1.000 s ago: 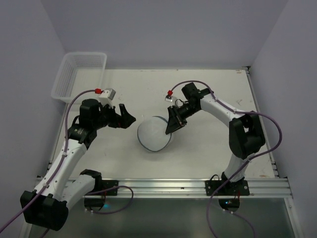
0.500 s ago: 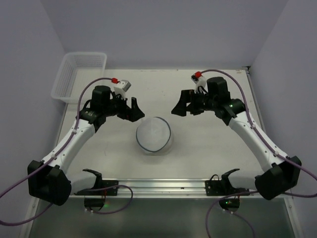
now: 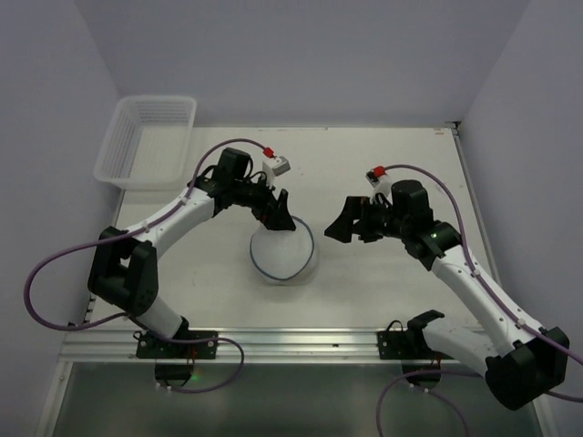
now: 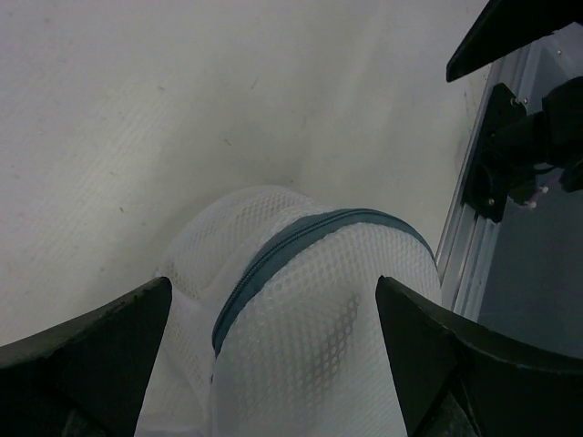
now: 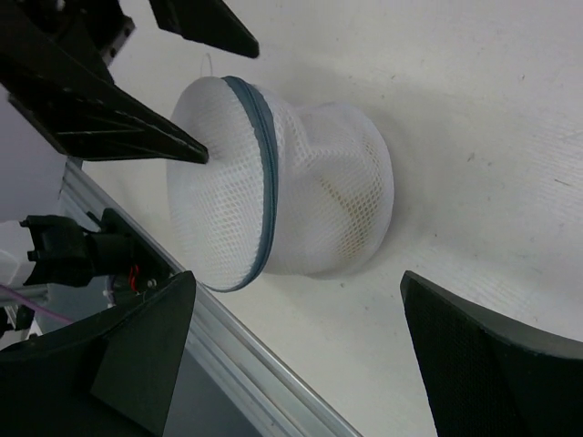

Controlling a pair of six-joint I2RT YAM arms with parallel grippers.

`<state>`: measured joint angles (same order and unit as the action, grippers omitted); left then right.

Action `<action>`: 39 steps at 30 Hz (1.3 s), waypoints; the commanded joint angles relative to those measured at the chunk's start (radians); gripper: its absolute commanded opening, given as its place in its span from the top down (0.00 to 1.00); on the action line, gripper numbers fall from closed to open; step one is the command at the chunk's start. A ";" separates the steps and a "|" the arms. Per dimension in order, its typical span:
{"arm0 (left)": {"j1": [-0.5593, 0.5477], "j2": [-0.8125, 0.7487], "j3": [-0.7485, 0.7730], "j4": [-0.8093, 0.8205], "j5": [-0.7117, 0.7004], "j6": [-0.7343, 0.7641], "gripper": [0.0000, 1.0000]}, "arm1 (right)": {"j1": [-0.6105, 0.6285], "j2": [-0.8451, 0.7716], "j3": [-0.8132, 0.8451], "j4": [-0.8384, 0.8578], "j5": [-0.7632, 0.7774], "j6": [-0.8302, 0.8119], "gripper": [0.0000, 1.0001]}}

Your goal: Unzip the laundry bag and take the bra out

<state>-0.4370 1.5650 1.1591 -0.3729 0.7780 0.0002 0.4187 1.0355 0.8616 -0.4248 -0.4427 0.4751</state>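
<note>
The laundry bag (image 3: 284,253) stands as a small white mesh dome on the table, its grey-blue zipper (image 4: 301,235) shut around the rim. My left gripper (image 3: 278,217) hovers at the bag's far edge, open, and its fingers (image 4: 91,355) straddle the mesh (image 4: 310,309) without closing on it. My right gripper (image 3: 351,223) is open too, off to the bag's right with bare table between its fingers (image 5: 492,364). In the right wrist view the bag (image 5: 301,200) lies ahead, and a faint tan patch (image 5: 351,205) shows through the mesh. The bra itself is hidden.
A white slatted basket (image 3: 146,137) sits at the far left corner against the wall. An aluminium rail (image 3: 301,341) runs along the near table edge, in front of the bag. Walls close in the table on three sides.
My right gripper has let go of the bag's right side, opened wide and drawn back to the right. My left arm has swung right, bringing its open gripper over the bag's far rim.
</note>
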 commanded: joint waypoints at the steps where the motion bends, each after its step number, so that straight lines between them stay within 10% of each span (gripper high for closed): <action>1: -0.005 0.023 0.022 -0.041 0.084 0.066 0.03 | 0.002 -0.061 -0.013 0.050 0.039 0.013 0.04; 8: -0.019 0.018 -0.038 -0.041 0.084 0.057 0.24 | 0.002 -0.066 -0.029 0.054 0.041 0.011 0.04; 17: -0.019 -0.060 -0.111 0.058 -0.006 -0.101 1.00 | 0.002 -0.069 -0.036 0.087 0.035 0.026 0.05; 22: -0.017 -0.173 -0.245 0.381 -0.173 -0.526 1.00 | 0.002 -0.098 -0.050 0.112 0.047 0.042 0.05; 32: -0.025 -0.650 -0.738 0.635 -0.985 -1.397 1.00 | 0.002 -0.150 -0.128 0.221 0.041 0.129 0.05; 39: -0.029 -0.749 -0.802 0.544 -0.948 -1.398 0.37 | 0.003 -0.123 -0.179 0.282 -0.037 0.157 0.05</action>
<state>-0.4591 0.8673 0.3565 0.1604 -0.1066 -1.3384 0.4187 0.9031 0.7013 -0.2199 -0.4236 0.6033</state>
